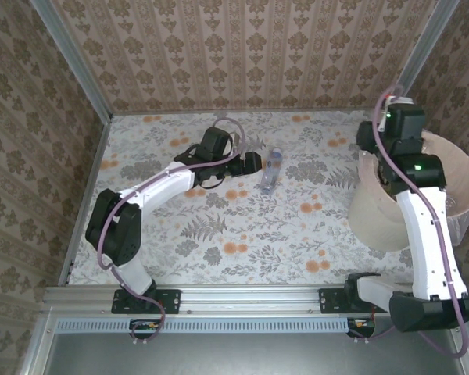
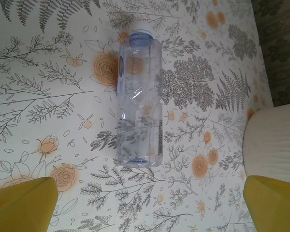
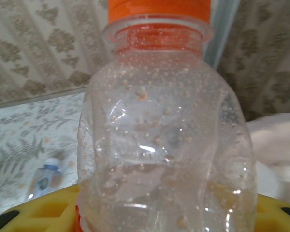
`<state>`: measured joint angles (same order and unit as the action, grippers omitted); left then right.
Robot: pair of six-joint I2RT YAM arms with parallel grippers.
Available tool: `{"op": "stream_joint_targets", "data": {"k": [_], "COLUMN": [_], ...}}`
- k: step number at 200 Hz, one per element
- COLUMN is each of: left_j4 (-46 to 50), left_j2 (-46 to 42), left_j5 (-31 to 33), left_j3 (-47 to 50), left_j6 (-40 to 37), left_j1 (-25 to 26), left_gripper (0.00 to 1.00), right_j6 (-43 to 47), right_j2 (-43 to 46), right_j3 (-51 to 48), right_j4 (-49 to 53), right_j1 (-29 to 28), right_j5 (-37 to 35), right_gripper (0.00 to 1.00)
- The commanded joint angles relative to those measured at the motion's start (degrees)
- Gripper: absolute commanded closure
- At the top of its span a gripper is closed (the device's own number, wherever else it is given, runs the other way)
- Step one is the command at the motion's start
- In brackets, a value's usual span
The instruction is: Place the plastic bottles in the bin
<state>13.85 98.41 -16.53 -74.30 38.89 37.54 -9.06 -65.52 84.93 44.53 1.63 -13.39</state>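
Top external: floral tablecloth (image 1: 219, 226), wallpapered walls (image 1: 242, 47)

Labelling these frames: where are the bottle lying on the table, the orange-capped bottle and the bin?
lying bottle (image 2: 138, 101): left wrist view, middle of its body.
orange-capped bottle (image 3: 164, 135): right wrist view, clear body.
bin (image 1: 375, 215): top external view, outer wall.

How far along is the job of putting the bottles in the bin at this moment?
Done: what lies inside the bin cannot be seen. In hand: the right end effector grips an orange-capped bottle by the bin. Left: one clear bottle lies on the table, in front of the open left end effector.
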Motion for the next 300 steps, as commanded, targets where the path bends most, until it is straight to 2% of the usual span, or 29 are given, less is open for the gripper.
{"op": "stream_joint_targets", "data": {"k": [1,33,62,94,146,187,194,210,234,267,300], "left_j4": [3.6,7.3,8.6,10.0,12.7,13.3,13.4,13.6,14.1,13.3,12.1], "left_j2": [1.7,4.6,6.1,6.8,7.4,7.9,8.0,8.1,8.0,7.8,9.1], "left_j5": [-0.6,-0.7,-0.4,-0.1,1.1,1.2,1.3,2.1,4.0,3.6,1.8], "left_j3": [-3.4,-7.3,-9.4,-10.8,-12.4,-13.2,-13.2,-13.1,-13.0,-12.5,-12.6], "left_j6": [-2.7,-4.6,-4.7,-4.9,-5.4,-5.3,-5.4,-5.6,-6.4,-6.9,-7.5], "left_j1": [0.8,2.1,2.7,2.9,3.0,3.2,3.2,3.3,3.6,3.7,4.2], "left_gripper": [0.0,0.0,0.0,0.0,0.0,0.0,0.0,0.0,0.0,0.0,0.0], "right_j6": [1.9,2.1,1.0,2.0,4.6,6.3,6.7,7.4,6.7,5.3,2.6], "right_j2": [1.8,0.7,0.6,-0.8,-1.5,-2.9,-3.2,-4.2,-5.2,-3.7,-0.7], "right_j3": [4.4,8.5,10.5,11.8,8.7,6.8,6.4,5.7,6.1,6.8,6.3], "right_j4": [5.0,11.6,16.2,22.5,22.9,23.6,23.5,23.3,24.2,23.0,19.7], "right_j1": [4.1,10.0,11.7,13.7,25.1,29.0,29.2,29.2,29.2,29.1,27.9], "right_j5": [-1.6,-7.2,-9.1,-17.1,-14.3,-11.7,-11.6,-11.0,-11.3,-11.3,-7.9], "right_gripper": [0.53,0.53,0.53,0.51,0.5,0.47,0.44,0.28,0.14,0.08,0.0]}}
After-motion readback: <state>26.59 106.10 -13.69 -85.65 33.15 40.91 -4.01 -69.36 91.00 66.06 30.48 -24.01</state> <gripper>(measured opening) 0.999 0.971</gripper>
